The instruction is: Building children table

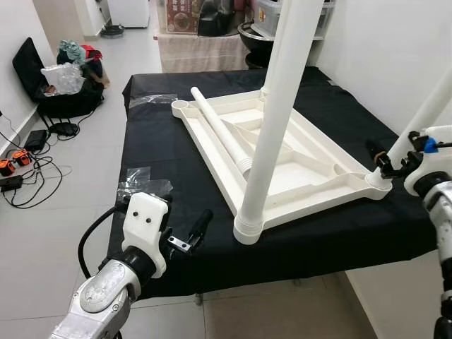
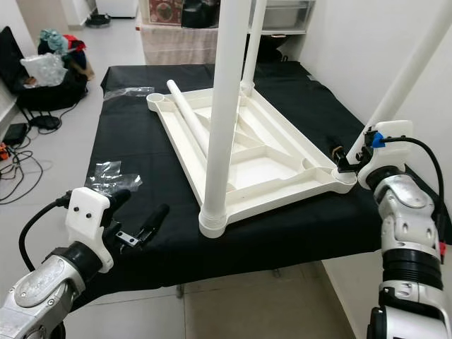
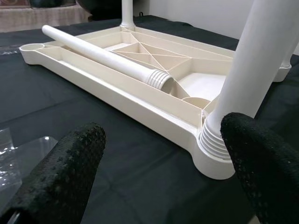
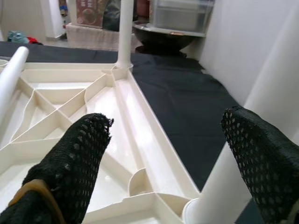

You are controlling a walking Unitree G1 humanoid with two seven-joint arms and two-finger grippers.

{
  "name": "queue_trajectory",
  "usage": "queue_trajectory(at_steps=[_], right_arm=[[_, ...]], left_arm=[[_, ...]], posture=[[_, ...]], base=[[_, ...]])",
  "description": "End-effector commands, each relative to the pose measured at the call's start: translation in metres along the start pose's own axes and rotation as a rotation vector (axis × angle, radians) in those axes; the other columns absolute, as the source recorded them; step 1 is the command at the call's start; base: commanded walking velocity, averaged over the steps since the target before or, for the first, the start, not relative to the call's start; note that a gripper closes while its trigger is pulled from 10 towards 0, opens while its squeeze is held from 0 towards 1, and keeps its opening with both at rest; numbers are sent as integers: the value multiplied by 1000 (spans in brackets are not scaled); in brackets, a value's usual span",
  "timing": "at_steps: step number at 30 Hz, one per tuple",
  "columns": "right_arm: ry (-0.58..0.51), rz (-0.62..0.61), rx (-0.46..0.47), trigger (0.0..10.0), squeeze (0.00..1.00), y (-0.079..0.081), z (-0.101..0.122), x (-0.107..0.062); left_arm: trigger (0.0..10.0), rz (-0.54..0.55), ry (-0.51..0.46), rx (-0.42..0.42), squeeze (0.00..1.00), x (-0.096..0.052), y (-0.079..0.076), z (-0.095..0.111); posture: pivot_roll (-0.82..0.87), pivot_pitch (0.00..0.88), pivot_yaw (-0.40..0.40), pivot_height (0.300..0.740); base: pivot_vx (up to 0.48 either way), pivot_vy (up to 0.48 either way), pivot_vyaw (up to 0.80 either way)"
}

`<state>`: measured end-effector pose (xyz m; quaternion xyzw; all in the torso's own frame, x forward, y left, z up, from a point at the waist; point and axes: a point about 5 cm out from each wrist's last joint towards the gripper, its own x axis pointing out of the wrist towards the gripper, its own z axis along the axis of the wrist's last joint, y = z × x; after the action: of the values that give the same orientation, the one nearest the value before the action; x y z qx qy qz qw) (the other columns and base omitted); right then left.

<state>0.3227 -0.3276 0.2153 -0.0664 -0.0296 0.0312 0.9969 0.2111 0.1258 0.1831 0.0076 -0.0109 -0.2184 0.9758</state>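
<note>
An upturned cream-white plastic children's tabletop (image 1: 282, 159) lies underside up on the desk covered with a black cloth (image 1: 162, 219), set at an angle across the middle of the desk and reaching toward its right edge. Three round white plastic legs stand upright in its corner sockets: the near leg (image 1: 279, 113) rises from the corner closest to the desk's front edge, the far leg (image 2: 256, 42) from the corner toward the back edge, and the right leg (image 1: 427, 113) from the corner by the desk's right edge. A fourth, loose white leg (image 1: 219, 131) with a ribbed end lies flat inside the tabletop, running from the empty socket at the back-left corner toward the middle. Two pieces of clear plastic wrap (image 1: 141, 182) lie on the cloth near the desk's left edge.

The left gripper (image 1: 192, 236) hovers over the front-left part of the desk, fingers spread and empty, pointing at the base of the near leg. The right gripper (image 2: 344, 159) is at the right corner socket, its fingers spread to either side of the right leg's base; whether they touch it cannot be told.
</note>
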Motion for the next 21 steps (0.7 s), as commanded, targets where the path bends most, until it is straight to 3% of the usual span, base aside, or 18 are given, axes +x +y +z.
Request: queue_trajectory(at_steps=[1,3,4,5,7,8,9,13,15,17,18,19,20,21], right_arm=[[19,43,13,10000,0,-4,0,-5],[83,262,-16,10000,0,-8,6,-14],[83,262,-16,10000,0,-8,6,-14],[118,364,-17,10000,0,-8,8,-19],[118,364,-17,10000,0,-8,8,-19],[176,535,-48,10000,0,-2,7,-28],[194,590,-61,10000,0,0,5,-31],[219,674,-62,10000,0,4,3,-35],[220,780,-29,10000,0,12,5,-36],[219,789,-25,10000,0,13,5,-37],[189,819,12,10000,180,20,8,-32],[170,849,40,10000,180,25,11,-28],[143,877,64,10000,1000,33,14,-23],[143,877,64,10000,1000,33,14,-23]], left_arm=[[10000,-25,3,-13,0,-2,-5,-1],[10000,-151,29,-78,0,-5,-26,-6],[10000,-151,29,-78,0,-5,-26,-6],[10000,-215,42,-102,0,-7,-37,-7],[10000,-215,42,-102,0,-7,-37,-7],[10000,-308,66,-123,0,-12,-54,-11],[10000,-330,72,-124,0,-13,-59,-13],[10000,-352,79,-127,0,-15,-62,-15],[10000,-352,81,-125,0,-15,-63,-16],[10000,-351,81,-125,0,-15,-63,-17],[10000,-353,82,-119,0,-14,-62,-17],[10000,-354,84,-115,0,-14,-61,-17],[10000,-341,81,-108,0,-14,-59,-17],[10000,-341,81,-108,0,-14,-59,-17]], posture=[[31,92,-60,740],[20,95,-55,740],[20,95,-55,740],[20,95,-55,740],[20,95,-55,740],[25,92,-55,740],[25,92,-55,740],[29,88,-59,740],[29,88,-58,740],[29,88,-58,740],[36,88,-57,740],[36,88,-57,740],[36,88,-57,740],[36,88,-57,740]], base=[[0,0,0],[0,0,0],[0,0,0],[0,0,0],[0,0,0],[0,0,0],[0,0,0],[0,0,0],[0,0,0],[0,0,0],[0,0,0],[0,0,0],[0,0,0],[0,0,0]])
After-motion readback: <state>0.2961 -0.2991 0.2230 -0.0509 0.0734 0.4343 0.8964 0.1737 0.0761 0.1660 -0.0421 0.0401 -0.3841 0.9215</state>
